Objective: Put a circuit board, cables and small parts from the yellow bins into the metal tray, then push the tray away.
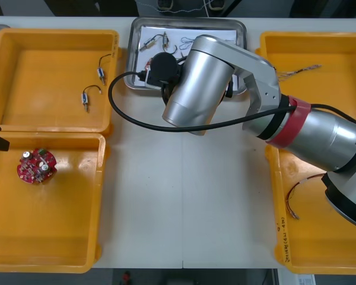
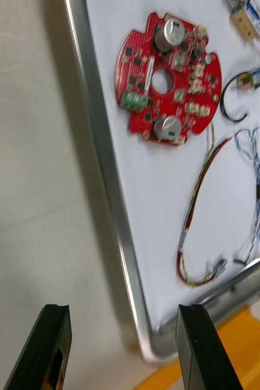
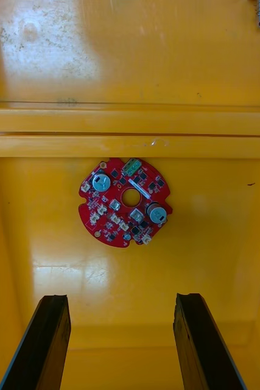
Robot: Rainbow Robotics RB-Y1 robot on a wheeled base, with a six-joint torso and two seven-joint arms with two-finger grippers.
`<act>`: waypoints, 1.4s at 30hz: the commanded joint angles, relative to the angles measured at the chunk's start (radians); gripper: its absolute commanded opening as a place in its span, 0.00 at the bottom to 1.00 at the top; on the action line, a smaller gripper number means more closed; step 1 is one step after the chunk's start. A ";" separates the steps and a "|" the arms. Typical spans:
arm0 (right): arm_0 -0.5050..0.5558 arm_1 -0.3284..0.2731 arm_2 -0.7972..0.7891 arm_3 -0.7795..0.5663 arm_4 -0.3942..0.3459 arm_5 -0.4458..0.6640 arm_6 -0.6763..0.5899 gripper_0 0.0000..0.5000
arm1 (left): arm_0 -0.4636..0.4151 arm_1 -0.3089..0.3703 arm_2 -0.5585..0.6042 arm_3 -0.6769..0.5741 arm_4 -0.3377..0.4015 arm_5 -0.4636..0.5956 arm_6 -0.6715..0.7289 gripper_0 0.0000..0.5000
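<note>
light table | right end effector spread, at metal tray rim

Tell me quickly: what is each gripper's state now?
Left gripper: open, holding nothing, over a yellow bin.
Right gripper: open, holding nothing, by the metal tray.

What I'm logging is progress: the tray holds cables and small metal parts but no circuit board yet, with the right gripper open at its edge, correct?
No: a circuit board lies in the metal tray; the right wrist view shows it. Cables and small metal parts are in it, and the right gripper is open at its edge.
</note>
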 commanded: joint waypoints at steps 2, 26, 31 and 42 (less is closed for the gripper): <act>0.107 0.017 -0.127 -0.199 -0.003 0.182 0.008 1.00 | 0.022 0.047 0.030 -0.031 -0.007 0.007 -0.042 1.00; 0.442 -0.056 -0.547 -0.653 0.000 0.411 -0.080 1.00 | 0.022 0.047 0.030 -0.031 -0.007 0.007 -0.042 1.00; 0.526 -0.086 -0.654 -0.751 -0.006 0.411 -0.104 1.00 | 0.022 0.047 0.030 -0.031 -0.007 0.007 -0.042 1.00; 0.768 -0.164 -1.026 -0.834 -0.192 0.411 -0.150 1.00 | 0.022 0.047 0.030 -0.031 -0.007 0.007 -0.042 1.00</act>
